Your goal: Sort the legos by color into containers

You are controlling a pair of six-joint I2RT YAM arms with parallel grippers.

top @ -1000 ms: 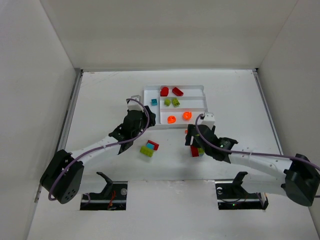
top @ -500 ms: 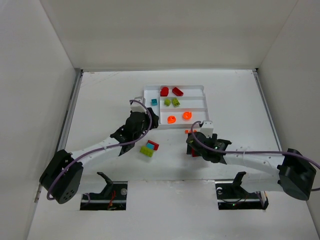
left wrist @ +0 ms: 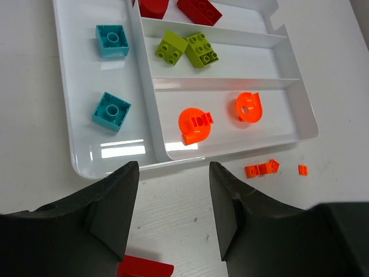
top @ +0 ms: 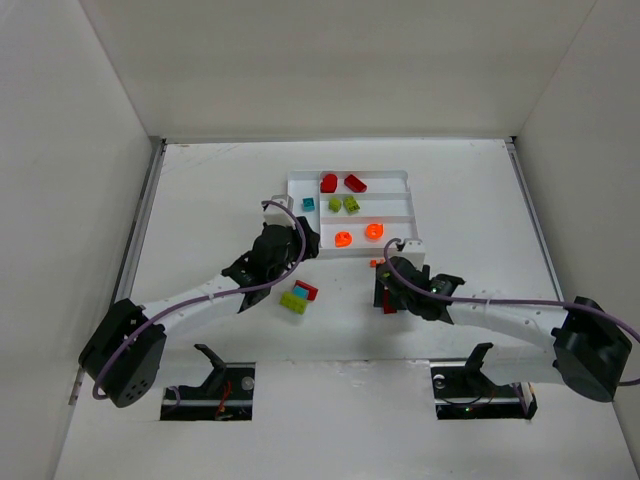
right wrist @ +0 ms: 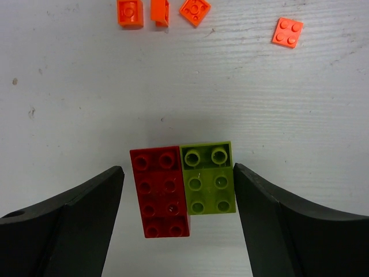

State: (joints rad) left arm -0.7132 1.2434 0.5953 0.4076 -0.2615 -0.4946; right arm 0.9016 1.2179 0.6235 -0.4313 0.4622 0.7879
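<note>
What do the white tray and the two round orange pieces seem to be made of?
White tray: probably smooth, glossy plastic; light glare reflects on its floor. Round orange pieces: likely moulded plastic, perhaps translucent, since they glow vividly.

Nothing legible here — no text, label, brand, number or sign can be read.

Ahead of your left jaws you count one white tray (left wrist: pixel 75 161) with four compartments, holding two teal bricks (left wrist: pixel 111 111), two lime green bricks (left wrist: pixel 173 47), two red bricks (left wrist: pixel 199 10) and two round orange pieces (left wrist: pixel 195 124). Between your right jaws lie one red brick (right wrist: pixel 159 192) and one lime green brick (right wrist: pixel 209 179) side by side, with four tiny orange pieces (right wrist: pixel 130 11) beyond their tips. Just behind your left jaws sit three more loose bricks (top: pixel 297 296), one red, one lime green, one teal.
</note>
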